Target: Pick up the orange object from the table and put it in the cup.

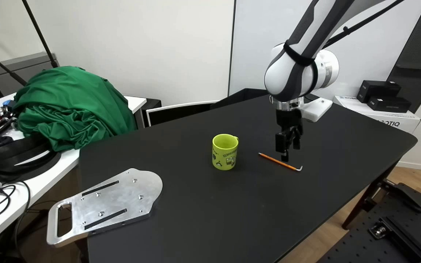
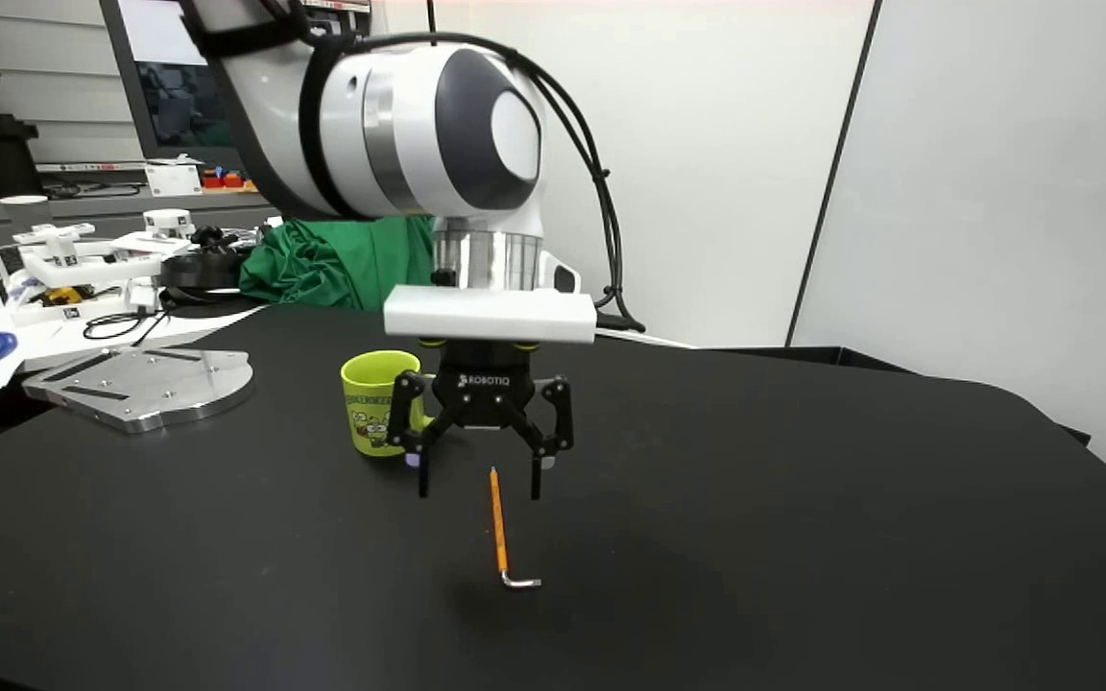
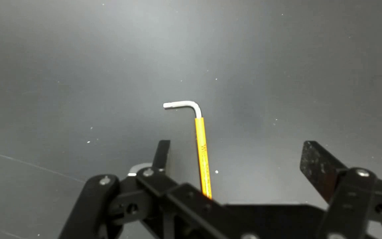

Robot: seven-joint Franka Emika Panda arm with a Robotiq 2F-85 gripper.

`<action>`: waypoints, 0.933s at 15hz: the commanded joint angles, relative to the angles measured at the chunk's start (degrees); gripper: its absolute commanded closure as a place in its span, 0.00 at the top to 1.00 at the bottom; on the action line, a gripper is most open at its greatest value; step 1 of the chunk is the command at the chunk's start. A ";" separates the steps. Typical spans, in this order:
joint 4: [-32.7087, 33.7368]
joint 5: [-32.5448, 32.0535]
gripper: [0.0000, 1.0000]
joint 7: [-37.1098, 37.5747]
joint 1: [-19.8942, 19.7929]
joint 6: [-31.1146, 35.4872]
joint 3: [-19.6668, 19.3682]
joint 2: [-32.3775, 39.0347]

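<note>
There's my orange hex key point(image 3: 203, 152), flat on the dark counter point(image 1: 203, 219), its bent silver end the one farther from the lime cup point(image 1: 224, 157). I've got the end effector point(image 2: 479, 488) over the key, released, fingers spread wide, the orange shaft showing between them in my wrist view. The cup stands upright near the key. Farther out, a slotted metal plate point(image 1: 122, 193) overhangs the counter's edge; past that, a heap of green cloth point(image 1: 68, 106) sits before the pale wall point(image 1: 159, 54).
</note>
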 commanded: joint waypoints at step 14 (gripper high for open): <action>-4.78 -4.88 1.00 1.99 -3.05 27.05 0.21 4.97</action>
